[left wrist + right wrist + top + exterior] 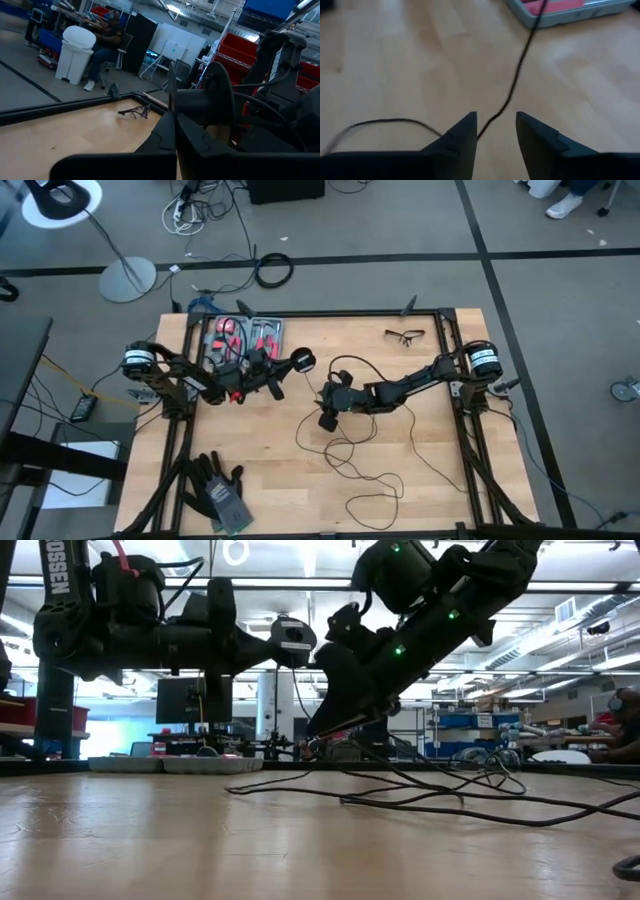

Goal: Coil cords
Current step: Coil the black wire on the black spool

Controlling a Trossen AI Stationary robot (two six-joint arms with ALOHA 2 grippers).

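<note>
Bright, even overhead light with soft shadows; low view arms silhouetted (ceiling lamps glare behind), right wrist view blurred.

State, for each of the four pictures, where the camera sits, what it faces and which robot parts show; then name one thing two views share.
High view: overhead, facing down on the pale wooden table; both arms show.
Low view: at tabletop height, facing across; both arms overhead.
Left wrist view: on the left arm, facing clear safety glasses; the left gripper is shut on a black spool with two round flanges.
Right wrist view: on the right arm, facing down; the right gripper, fingers open, straddles the thin black cord.
Shared: high and low views both show that cord.
</note>
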